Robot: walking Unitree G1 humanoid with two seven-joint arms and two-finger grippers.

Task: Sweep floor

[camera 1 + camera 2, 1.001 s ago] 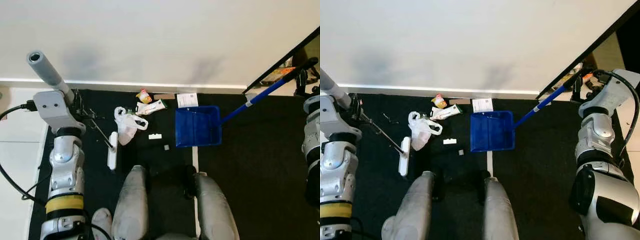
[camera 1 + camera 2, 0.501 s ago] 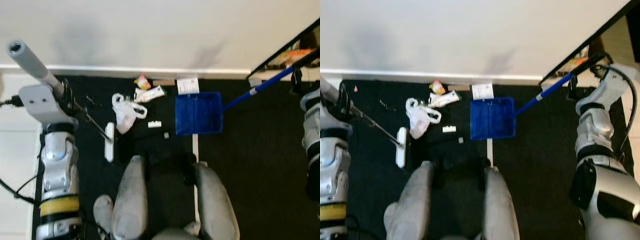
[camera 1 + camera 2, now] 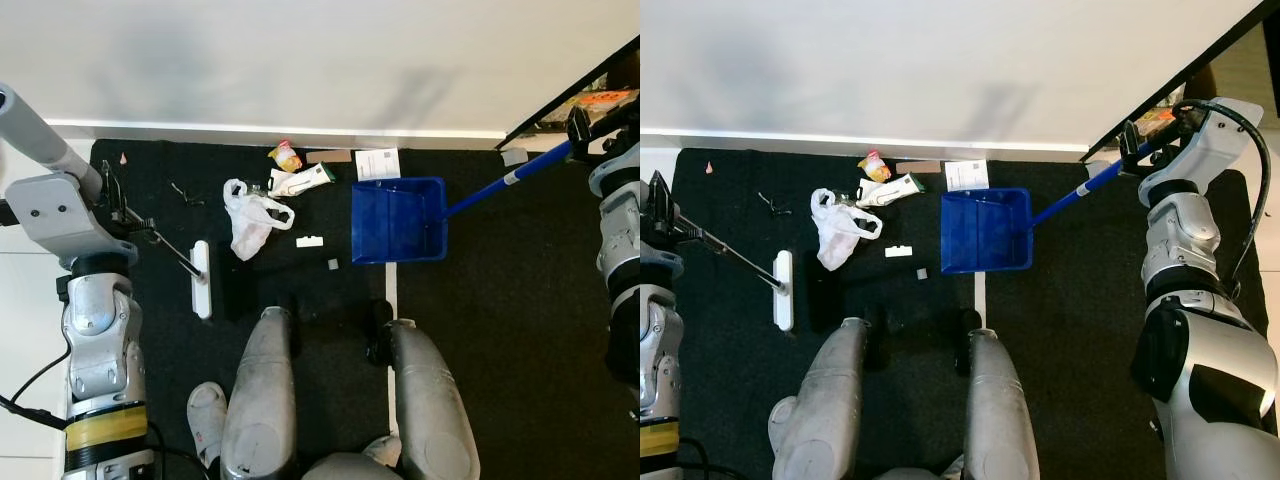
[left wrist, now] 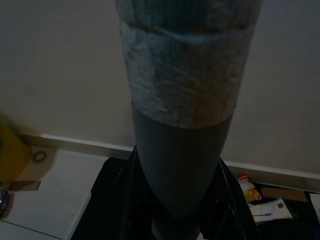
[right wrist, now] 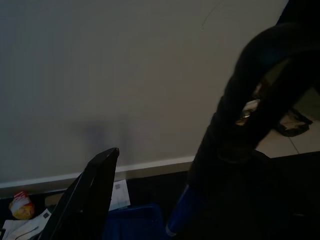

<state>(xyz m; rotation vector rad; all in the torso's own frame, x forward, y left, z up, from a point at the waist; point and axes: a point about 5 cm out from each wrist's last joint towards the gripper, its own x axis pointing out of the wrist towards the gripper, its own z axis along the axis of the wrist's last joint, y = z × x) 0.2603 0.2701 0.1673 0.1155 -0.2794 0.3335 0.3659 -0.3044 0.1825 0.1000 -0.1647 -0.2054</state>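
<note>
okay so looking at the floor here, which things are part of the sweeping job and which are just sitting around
Part of the job:
- broom, held by left gripper
- blue dustpan, handle in right gripper
- litter: white plastic bag, tube, paper slip, small scraps

Just there:
- black mat
- white shoe

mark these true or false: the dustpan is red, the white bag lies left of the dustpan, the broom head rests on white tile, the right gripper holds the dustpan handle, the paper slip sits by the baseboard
1. The dustpan is red. False: it is blue.
2. The white plastic bag lies to the robot's left of the dustpan. True.
3. The broom head rests on white tile. False: it lies on the black mat.
4. The right gripper holds the dustpan's blue handle. True.
5. The paper slip sits near the baseboard, just beyond the dustpan. True.
</note>
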